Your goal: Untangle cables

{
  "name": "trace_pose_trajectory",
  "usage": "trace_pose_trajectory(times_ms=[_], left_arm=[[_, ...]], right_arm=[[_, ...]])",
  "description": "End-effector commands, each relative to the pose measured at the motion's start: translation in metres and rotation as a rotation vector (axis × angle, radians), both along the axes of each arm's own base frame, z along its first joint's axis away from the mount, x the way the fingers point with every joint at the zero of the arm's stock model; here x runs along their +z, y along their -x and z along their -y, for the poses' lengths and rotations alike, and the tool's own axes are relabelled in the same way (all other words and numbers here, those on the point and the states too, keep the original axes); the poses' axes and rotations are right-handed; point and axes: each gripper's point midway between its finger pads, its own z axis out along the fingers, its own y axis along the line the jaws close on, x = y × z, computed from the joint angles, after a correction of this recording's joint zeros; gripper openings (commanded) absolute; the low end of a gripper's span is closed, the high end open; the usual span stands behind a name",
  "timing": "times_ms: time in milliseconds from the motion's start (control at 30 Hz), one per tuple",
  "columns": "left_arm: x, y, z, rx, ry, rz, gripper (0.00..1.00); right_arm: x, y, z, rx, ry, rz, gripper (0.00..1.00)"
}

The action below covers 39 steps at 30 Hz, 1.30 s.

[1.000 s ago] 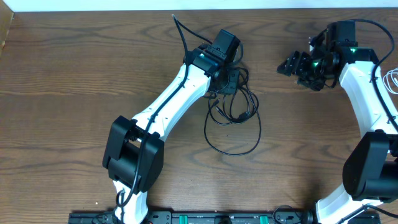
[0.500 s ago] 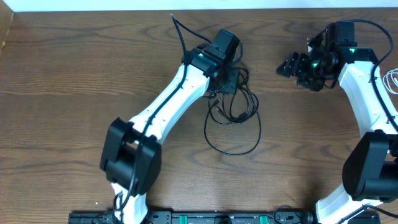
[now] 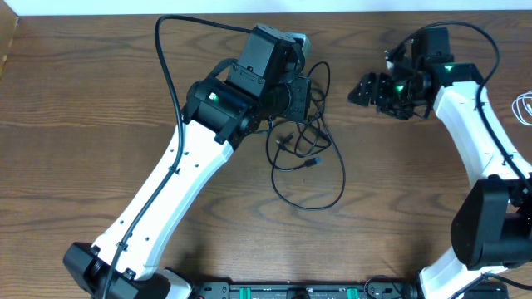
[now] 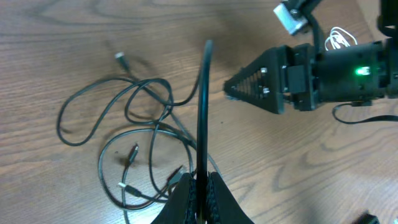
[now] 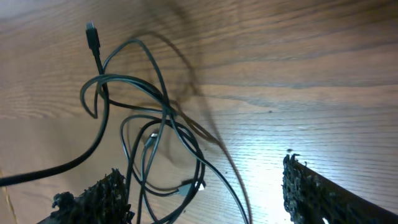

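Left tool: pinched tight on one black strand, which rises straight from its tips.
Right tool: jaws wide, holding nothing, facing the left tool across the tangle.
Cables: thin black cords in loose overlapping loops on the counter, beneath and between both tools; small plug ends poke out.
White cable: coiled well behind the right tool.
Handling: light, limp, probably slick; a pull likely drags the whole clump.
Hold: a free strand beside a crossing, not a plug.
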Motion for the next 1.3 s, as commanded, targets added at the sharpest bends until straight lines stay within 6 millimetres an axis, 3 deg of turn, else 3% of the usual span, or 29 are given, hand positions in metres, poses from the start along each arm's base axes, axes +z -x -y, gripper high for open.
trace_pose_trajectory(times_ms=[0,133,300,433,533,667,733,900,1167,1267], left_arm=[[0.020,0.009,-0.002,-0.015,0.043,0.029,0.07],[0.053,0.019,-0.006,-0.027,0.101,0.106,0.07],[0.127,0.052,-0.008,-0.122,0.255,0.284,0.07],[0.156,0.067,-0.018,-0.133,0.286,0.379,0.08],[0.151,0.066,-0.026,-0.100,0.246,0.376,0.07],[0.120,0.045,-0.053,0.057,0.086,0.338,0.08],[0.110,0.032,-0.073,0.157,0.003,0.336,0.09],[0.096,0.007,-0.123,0.380,-0.096,0.313,0.32],[0.078,-0.009,-0.170,0.508,-0.154,0.246,0.37],[0.070,-0.010,-0.181,0.534,-0.174,0.214,0.37]], right_arm=[[0.015,0.000,-0.011,0.039,-0.014,0.048,0.78],[0.016,-0.001,-0.011,0.038,-0.011,0.054,0.80],[0.016,-0.001,-0.012,0.041,-0.016,0.054,0.81],[0.016,-0.001,-0.012,0.041,-0.016,0.054,0.82],[0.016,0.000,-0.014,0.047,-0.019,0.055,0.82],[0.020,0.001,-0.032,0.040,-0.065,0.041,0.82],[0.021,0.003,-0.045,0.007,-0.090,0.011,0.82],[0.027,0.004,-0.087,-0.019,-0.153,-0.006,0.87],[0.014,0.008,-0.145,-0.022,-0.216,-0.051,0.86],[0.004,0.009,-0.158,-0.006,-0.221,-0.061,0.80]])
